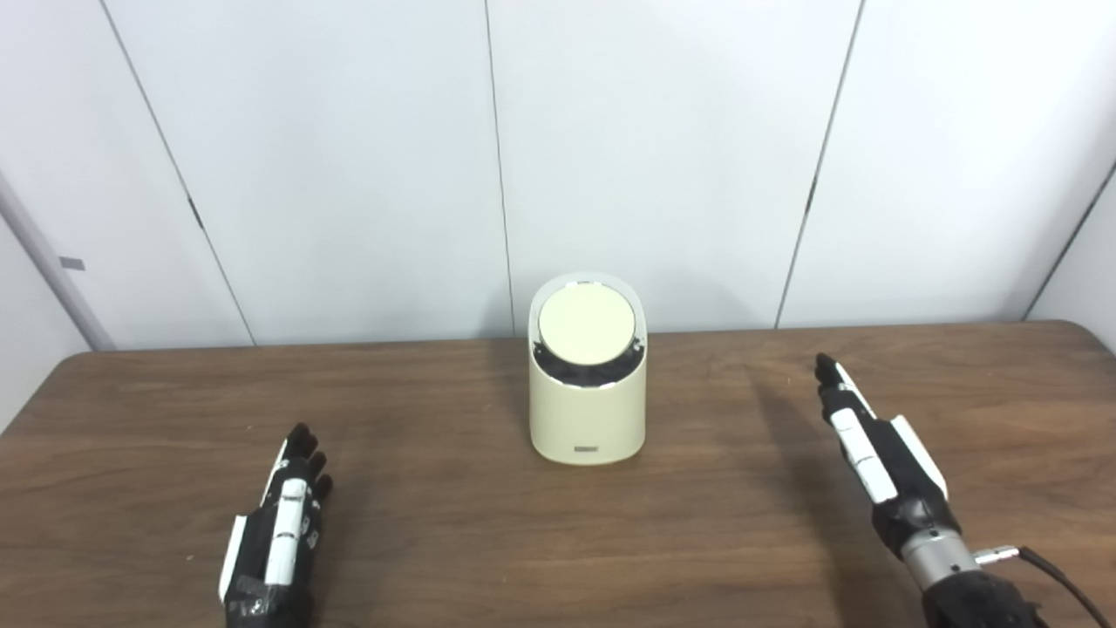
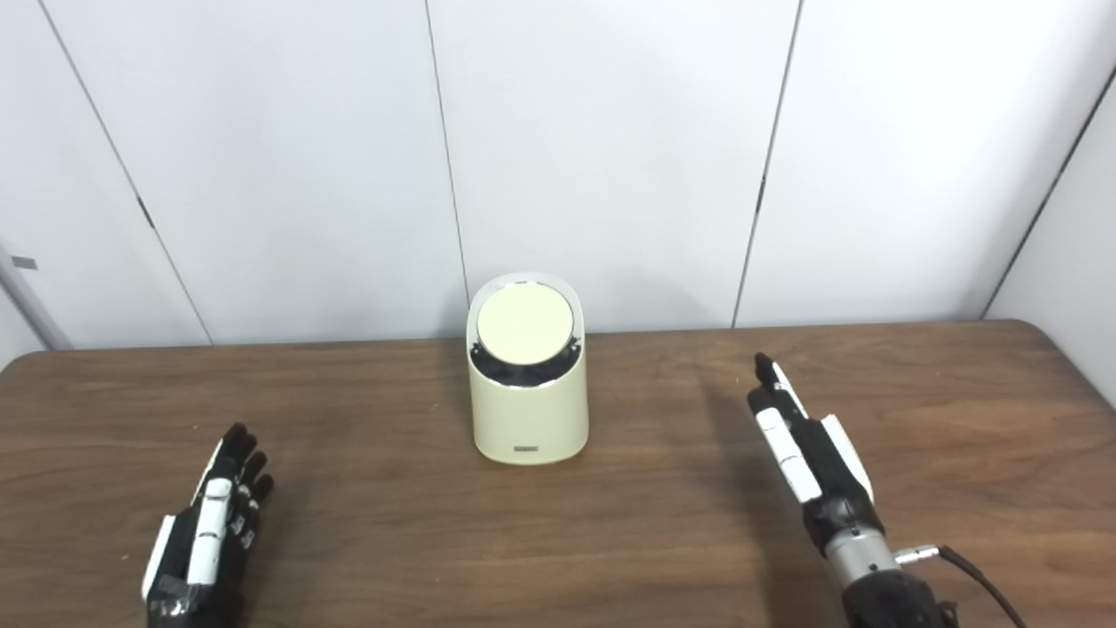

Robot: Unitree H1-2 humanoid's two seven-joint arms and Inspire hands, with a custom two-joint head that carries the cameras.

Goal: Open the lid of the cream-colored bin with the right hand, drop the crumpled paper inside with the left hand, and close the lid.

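Note:
The cream-colored bin stands upright near the table's far middle. Its round lid lies down on the slanted top, with a dark gap showing under its lower rim. My left hand hovers at the front left, fingers stretched and holding nothing. My right hand hovers at the right of the bin, fingers extended forward, a wide stretch of table between it and the bin. No crumpled paper shows in either view.
The brown wooden table spans the view, its far edge meeting white wall panels. A cable trails from my right wrist at the bottom right.

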